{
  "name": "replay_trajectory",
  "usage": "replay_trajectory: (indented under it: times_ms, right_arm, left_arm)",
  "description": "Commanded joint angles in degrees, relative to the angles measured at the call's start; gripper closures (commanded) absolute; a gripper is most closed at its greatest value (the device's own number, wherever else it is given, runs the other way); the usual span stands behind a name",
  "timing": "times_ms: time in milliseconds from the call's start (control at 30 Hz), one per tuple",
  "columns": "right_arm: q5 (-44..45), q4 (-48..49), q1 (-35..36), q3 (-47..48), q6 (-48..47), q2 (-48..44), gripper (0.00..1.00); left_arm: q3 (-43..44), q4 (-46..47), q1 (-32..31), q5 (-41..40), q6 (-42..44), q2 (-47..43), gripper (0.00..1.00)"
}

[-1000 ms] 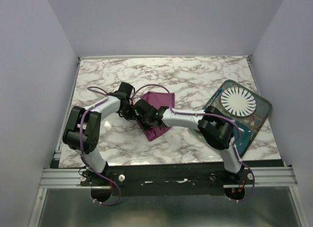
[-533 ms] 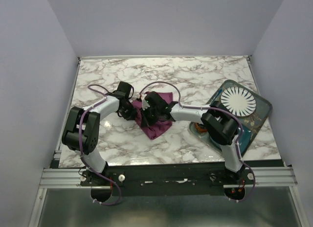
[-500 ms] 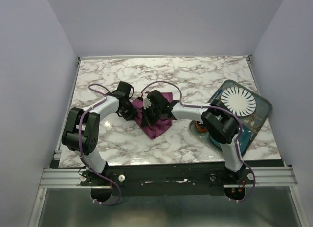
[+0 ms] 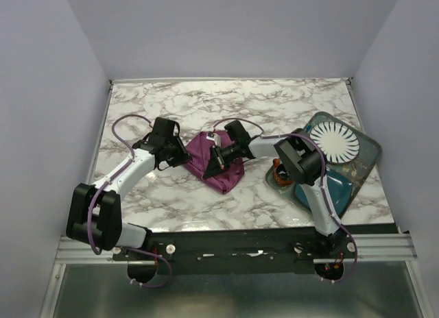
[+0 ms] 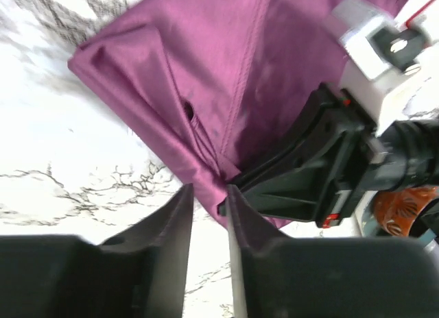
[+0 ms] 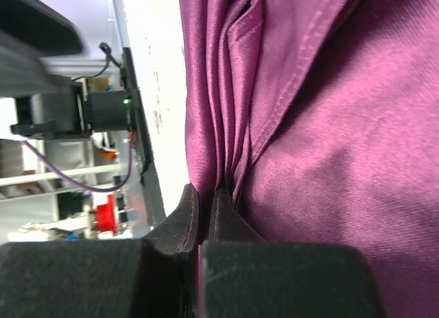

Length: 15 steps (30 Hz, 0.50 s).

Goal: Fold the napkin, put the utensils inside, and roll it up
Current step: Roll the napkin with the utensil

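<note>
**Grip changes sides**

Top view: the left claw (image 4: 182, 155) was shut on the napkin (image 4: 223, 175) a second ago. It has let go and drawn back, so the cloth's edge now lies just ahead of its tips. The right claw (image 4: 214, 162) was apart a second ago. It has closed and is still down on the napkin's middle, with bunched cloth on both sides of it.

Left wrist view: the jaws stand a little apart. The napkin's folded edge is right at the tips but not pinched, and the right claw bites the cloth just beyond.

Right wrist view: the jaws are clamped together on a gathered ridge of napkin, and purple cloth fills the right side of the view.

The hold has passed to the right arm, which likely carries the fold on while the left is free to re-grip. No knife shows near either claw, so the task seems to be at the folding stage
</note>
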Motion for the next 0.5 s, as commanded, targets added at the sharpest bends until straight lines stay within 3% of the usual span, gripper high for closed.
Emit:
replay_trajectory:
  times_ms: [0,100,467]
  right_arm:
    - [1.25,-4.44,-1.02,-1.94,1.16,3.3,0.99]
    - [2.12,-4.35,-1.11,-2.03,1.16,3.21,1.0]
    - [4.59,-4.35,-1.11,-3.35,-0.07,1.63,1.0]
  left_arm:
    - [-3.25,5.43,-0.21,5.49,-0.35,2.09,0.75]
    - [-4.48,8.07,-0.21,6.9,-1.14,3.5,0.83]
    - [-6.51,14.48,-0.83,7.08,-2.19,9.04,0.91]
